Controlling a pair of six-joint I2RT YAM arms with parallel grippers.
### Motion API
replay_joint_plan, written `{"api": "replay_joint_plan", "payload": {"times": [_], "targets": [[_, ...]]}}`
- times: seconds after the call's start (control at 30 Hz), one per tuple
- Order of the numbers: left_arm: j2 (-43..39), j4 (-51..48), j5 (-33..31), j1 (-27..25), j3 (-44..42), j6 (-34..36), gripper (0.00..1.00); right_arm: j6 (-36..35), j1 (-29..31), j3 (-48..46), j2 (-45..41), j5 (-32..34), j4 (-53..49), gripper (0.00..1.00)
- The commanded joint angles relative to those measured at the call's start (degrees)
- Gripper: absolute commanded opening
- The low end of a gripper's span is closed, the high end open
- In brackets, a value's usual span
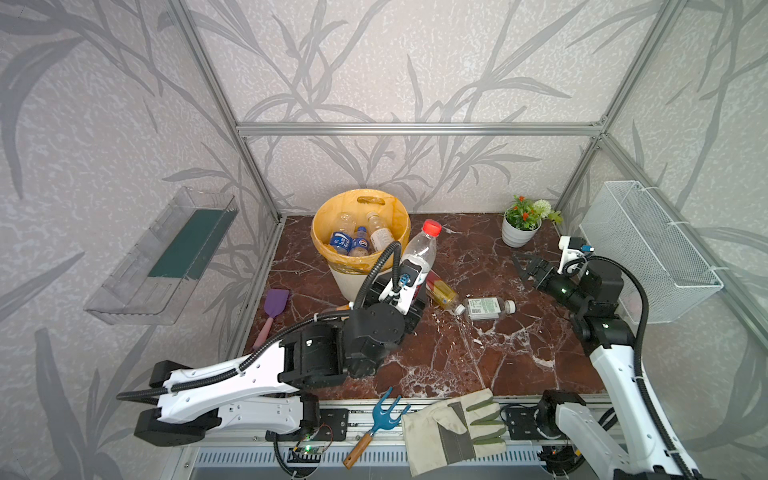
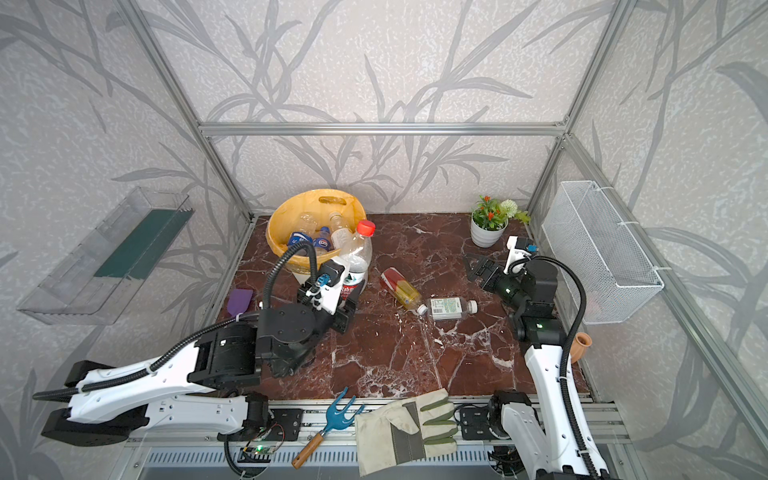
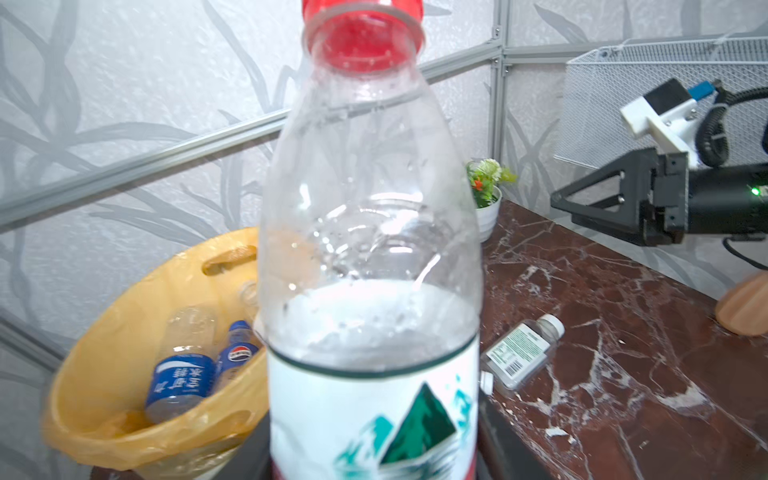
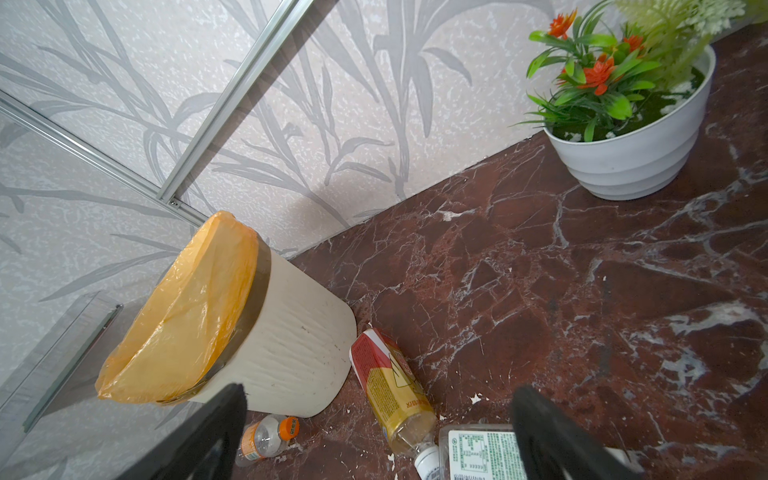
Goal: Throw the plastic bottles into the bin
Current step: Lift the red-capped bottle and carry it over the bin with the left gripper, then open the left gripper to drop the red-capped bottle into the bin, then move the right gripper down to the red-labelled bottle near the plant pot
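I'm in the carry-and-drop step: my left gripper pinches the red-capped bottle low on its label, holding it upright just beside the bin, with the cap above the rim. The bottle isn't over the bin's mouth yet, so I judge the next move is to swing it across the rim, tip it and let go. The left arm reaches forward with the wrist bent up. My right gripper hangs spread and empty, well away from the bin, pointing towards it. A yellow-labelled bottle and a green-labelled bottle lie near the bin's foot; several dropped bottles lie inside
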Motion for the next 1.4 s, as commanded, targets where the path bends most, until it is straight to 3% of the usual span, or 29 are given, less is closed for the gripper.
{"api": "replay_joint_plan", "payload": {"times": [0.0, 0.13, 0.23, 0.3, 0.37, 0.47, 0.53, 0.83, 1.0, 1.13, 1.3, 1.37], "targets": [[0.39, -5.32, -1.9, 7.69, 5.87, 3.89, 0.56, -0.31, -0.3, -0.57, -0.02, -0.59, 0.04, 0.99], [5.87, -15.95, 20.26, 28.47, 14.83, -6.1, 0.56, 0.95, -0.32, -1.21, -0.02, -1.54, 1.77, 0.99], [13.96, -22.84, 27.33, 33.65, 23.57, -7.66, 0.58, 0.69, -0.33, -0.82, -0.1, -2.83, 1.72, 0.99], [17.49, -25.43, 28.4, 35.44, 26.89, -8.58, 0.72, 0.02, -0.3, -0.59, -0.44, -3.22, 1.11, 0.99], [18.94, -26.76, 31.9, 37.55, 28.64, -10.29, 0.8, -0.82, -0.33, -0.34, -0.94, -3.36, 0.35, 0.99], [17.48, -26.46, 32.96, 37.49, 29.18, -10.42, 0.87, -2.87, -0.41, 0.29, -1.58, -3.27, -1.86, 0.99], [15.85, -26.46, 30.46, 37.45, 29.19, -9.63, 0.9, -3.74, -0.5, 0.4, -1.85, -2.83, -2.92, 0.99], [14.36, -26.37, 25.7, 37.54, 26.45, -8.5, 0.92, -2.11, -0.73, -1.02, -0.94, -2.99, -0.94, 0.99], [16.43, -24.63, 28.34, 37.56, 25.74, -7.73, 0.91, -2.54, -0.76, -0.91, 0.55, -3.95, -0.93, 0.99], [13.84, -18.06, 34.75, 37.54, 20.83, -7.04, 0.91, -4.11, -0.77, -0.93, 1.46, -4.71, 0.04, 0.99], [11.21, -15.15, 38.87, 37.38, 16.76, -7.03, 0.9, -8.88, 2.2, 3.31, 8.64, 5.55, -5.12, 0.99], [9.82, -14.6, 37.54, 37.19, 15.09, -8.0, 0.9, -7.89, 4.98, 5.98, 13.36, 9.72, -5.99, 0.99]]}}
